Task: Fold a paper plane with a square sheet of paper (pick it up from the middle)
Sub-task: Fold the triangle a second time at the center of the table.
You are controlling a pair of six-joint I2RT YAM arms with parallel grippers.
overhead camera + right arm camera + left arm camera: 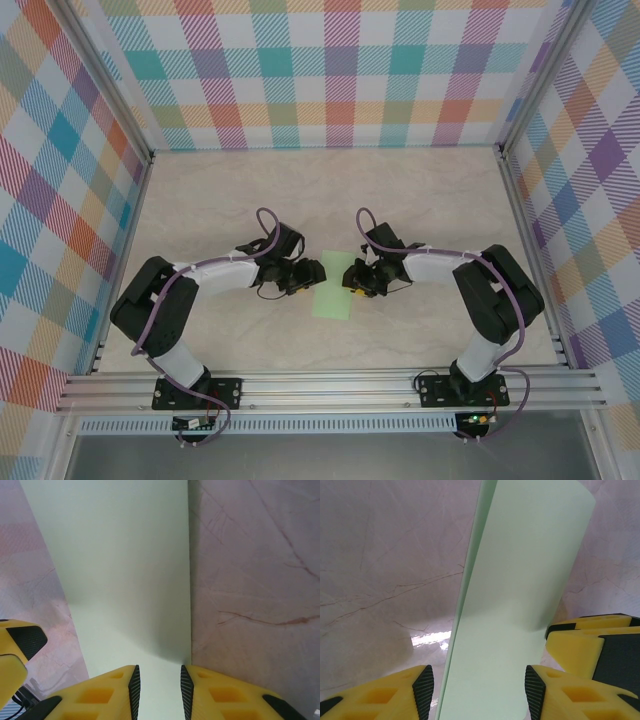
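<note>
Square sheet of paper (333,300) sits on marbled table (300,200) amid checked walls (340,70).

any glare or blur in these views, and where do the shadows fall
Left wrist view: a bright glare patch on the pale marble-patterned table beside the pale-green sheet of paper. Right wrist view: the paper washes out almost white, with a grey shadow just ahead of the right gripper's yellow fingers. Top external view: even light, sharp.
</note>
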